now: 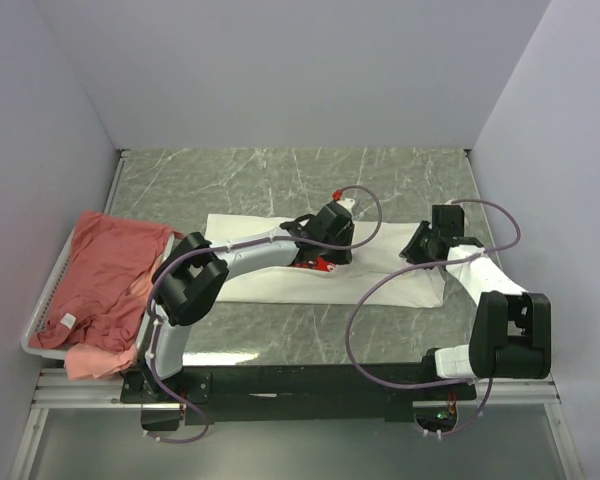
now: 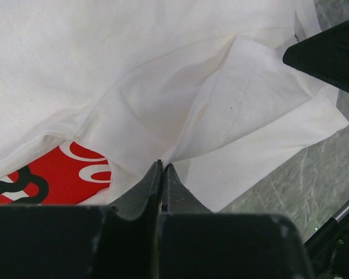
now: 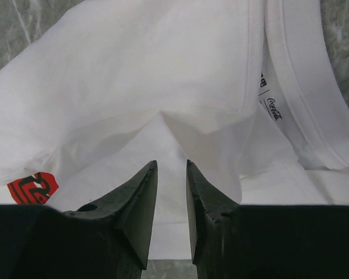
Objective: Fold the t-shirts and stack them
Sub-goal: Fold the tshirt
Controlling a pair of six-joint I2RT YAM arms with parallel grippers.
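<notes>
Jaws are not working at the far left, where the salmon t-shirts (image 1: 105,265) are lying heaped in the wire basket (image 1: 40,322). At centre, the left jaws are pinching shut on a raised fold of the white t-shirt (image 1: 280,285), which is lying spread on the tabletop (image 1: 280,180) with its red print (image 2: 58,168) partly showing. The right jaws are standing slightly parted over cloth beside the collar (image 3: 302,75), gripping nothing. The fabric is looking light, limp and prone to bunching; hems or shoulder seams are likely offering the surest hold.
</notes>
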